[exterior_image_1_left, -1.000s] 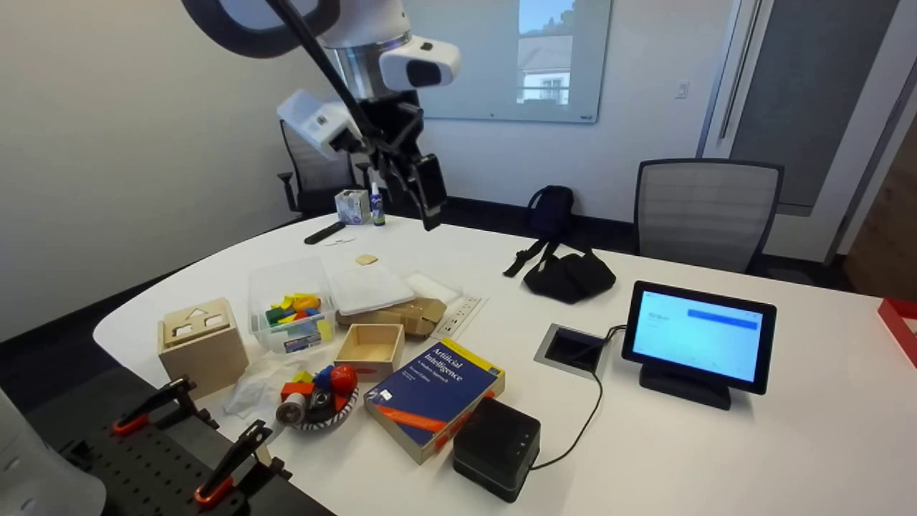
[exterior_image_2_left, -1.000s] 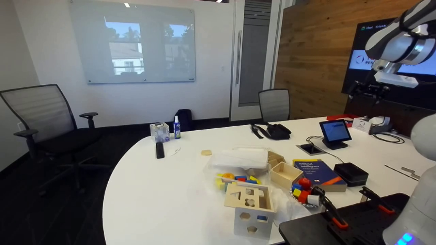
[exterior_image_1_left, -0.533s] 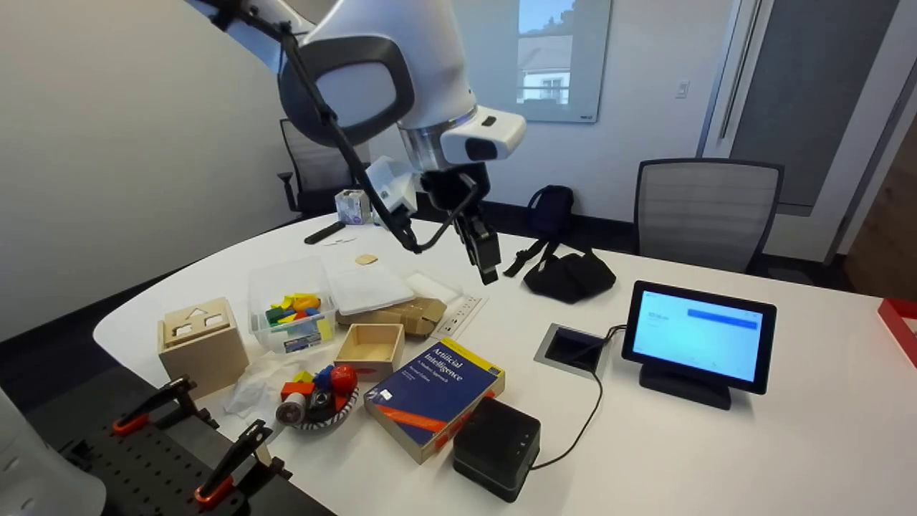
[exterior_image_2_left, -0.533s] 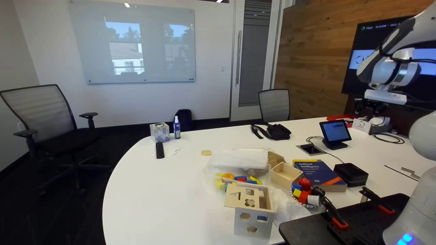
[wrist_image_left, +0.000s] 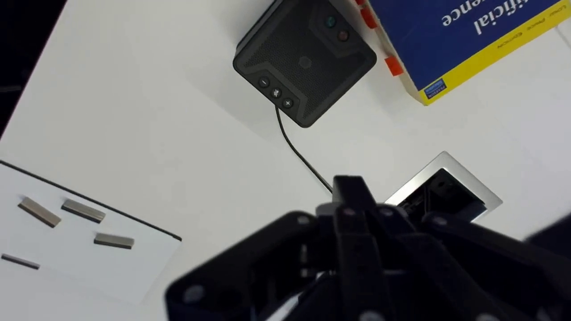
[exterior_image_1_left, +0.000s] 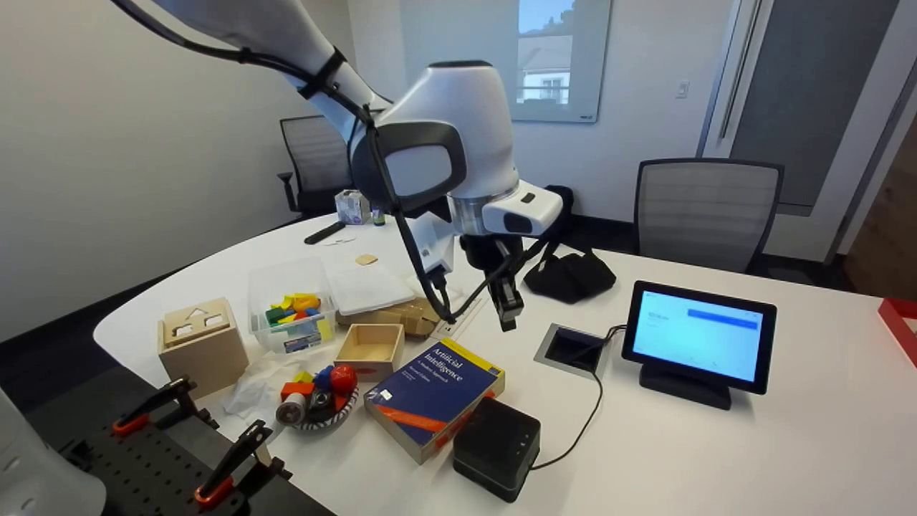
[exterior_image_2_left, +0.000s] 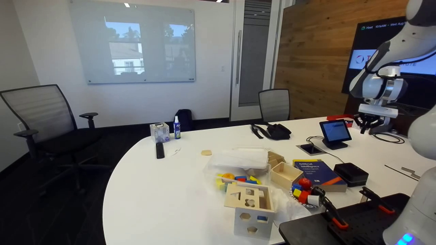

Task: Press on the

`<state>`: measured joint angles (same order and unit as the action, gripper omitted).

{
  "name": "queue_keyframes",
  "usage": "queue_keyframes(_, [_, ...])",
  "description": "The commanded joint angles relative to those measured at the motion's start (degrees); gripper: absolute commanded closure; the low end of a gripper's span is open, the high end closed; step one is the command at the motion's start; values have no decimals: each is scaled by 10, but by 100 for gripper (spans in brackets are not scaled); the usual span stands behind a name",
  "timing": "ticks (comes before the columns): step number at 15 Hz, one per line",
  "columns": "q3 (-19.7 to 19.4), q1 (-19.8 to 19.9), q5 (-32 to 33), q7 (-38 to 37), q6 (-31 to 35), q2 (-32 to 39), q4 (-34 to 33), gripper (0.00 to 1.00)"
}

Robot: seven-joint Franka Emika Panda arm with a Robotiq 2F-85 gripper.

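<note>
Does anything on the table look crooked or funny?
Yes: the shape box has its lid on crooked. The lid sticks out past one side and leaves part of the top open.

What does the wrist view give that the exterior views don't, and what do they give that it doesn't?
Only the wrist view: a readable minus sign and plus sign on the black speaker; from outside they are too small to read.

Only the exterior views: the wooden shape box, the tissue box and the blue bottle. Whether the wrist view catches the tablet behind the gripper, I can't tell.

Both: the black speaker, its cable, the table hatch, the gripper, and the blue book, which the wrist view cuts off.
</note>
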<state>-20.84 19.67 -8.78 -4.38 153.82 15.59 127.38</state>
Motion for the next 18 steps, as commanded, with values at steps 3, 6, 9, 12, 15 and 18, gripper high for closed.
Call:
queue_keyframes(3, [19,40,-30,10,0,72,-33,100])
queue_keyframes(6, [40,70,-55,32,-1,105,-46,100])
queue_keyframes(9, [59,95,-71,48,-4,135,-60,100])
queue_keyframes(12, [68,112,-76,50,-6,170,-80,100])
queue_keyframes(15, [65,117,-66,43,-5,203,-98,100])
queue_keyframes(18, [64,123,-63,38,-5,233,-117,100])
